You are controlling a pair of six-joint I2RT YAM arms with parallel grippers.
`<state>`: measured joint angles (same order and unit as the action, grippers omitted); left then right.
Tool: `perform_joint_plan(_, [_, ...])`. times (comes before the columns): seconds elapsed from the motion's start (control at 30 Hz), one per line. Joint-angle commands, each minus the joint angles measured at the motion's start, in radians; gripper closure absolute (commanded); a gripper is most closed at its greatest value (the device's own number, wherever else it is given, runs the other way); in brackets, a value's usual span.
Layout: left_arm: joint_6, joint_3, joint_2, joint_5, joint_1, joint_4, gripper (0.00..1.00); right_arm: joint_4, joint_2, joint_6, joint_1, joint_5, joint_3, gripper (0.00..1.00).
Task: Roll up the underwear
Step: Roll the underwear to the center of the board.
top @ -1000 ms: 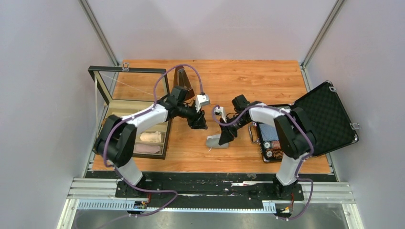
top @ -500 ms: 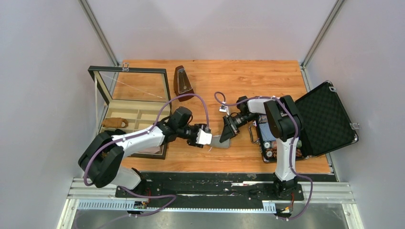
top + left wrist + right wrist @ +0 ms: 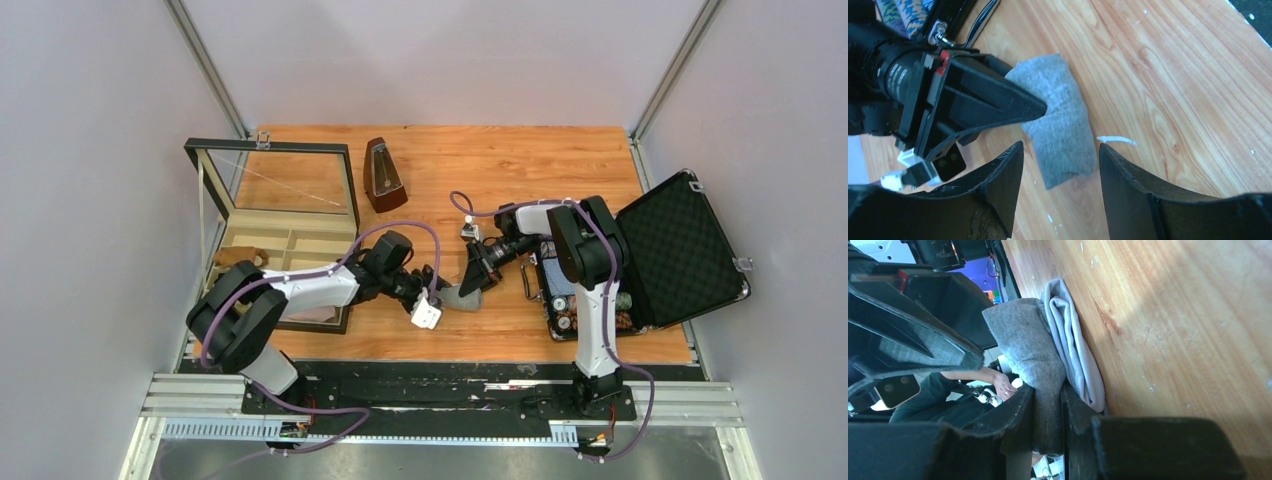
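Observation:
The grey underwear (image 3: 459, 297) lies folded into a small bundle on the wooden table, near the front middle. In the left wrist view the underwear (image 3: 1060, 120) shows as a narrow grey fold. My right gripper (image 3: 474, 281) is shut on the top layer of the underwear (image 3: 1035, 355), with a paler ribbed fold beside it on the wood. My left gripper (image 3: 1060, 170) is open, its jaws just short of the bundle's near end, one on each side. In the top view my left gripper (image 3: 437, 297) is right beside the bundle's left edge.
A glass-lidded divided box (image 3: 285, 245) with beige and pinkish cloth rolls stands at the left. A brown metronome (image 3: 383, 175) stands at the back. An open black case (image 3: 660, 250) lies at the right, close behind my right arm.
My left arm turned and moved a little down and toward the front, to the underwear's left side and closed in on it. My right gripper turned, staying at the bundle.

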<state>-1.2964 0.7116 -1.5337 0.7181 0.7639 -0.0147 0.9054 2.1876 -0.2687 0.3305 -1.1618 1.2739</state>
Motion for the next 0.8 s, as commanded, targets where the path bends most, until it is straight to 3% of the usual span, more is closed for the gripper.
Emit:
perform_joint_plan(0.0, [-0.066,0.055,-0.039,0.068,0.023,0.042,0.36,-0.069,0.055,-0.027,0.005,0.212,-0.005,1.0])
perform_joint_plan(0.1, [-0.047,0.05,-0.083,0.023,0.047,0.028,0.37,-0.069,0.057,-0.025,0.004,0.214,-0.005,1.0])
perform_joint_plan(0.2, [-0.014,-0.015,-0.108,-0.119,0.103,-0.164,0.38,-0.067,0.063,-0.021,0.004,0.213,-0.002,1.0])
perform_joint_plan(0.37, [0.028,-0.047,-0.161,-0.257,0.126,-0.301,0.37,-0.064,0.067,-0.021,0.004,0.211,0.002,1.0])
perform_joint_plan(0.57, [-0.035,-0.043,-0.237,-0.272,0.128,-0.271,0.4,-0.056,0.08,-0.021,0.001,0.205,0.01,1.0])
perform_joint_plan(0.77, [-0.124,0.016,-0.304,-0.298,0.141,-0.195,0.52,-0.056,0.08,-0.019,0.0,0.208,0.01,1.0])
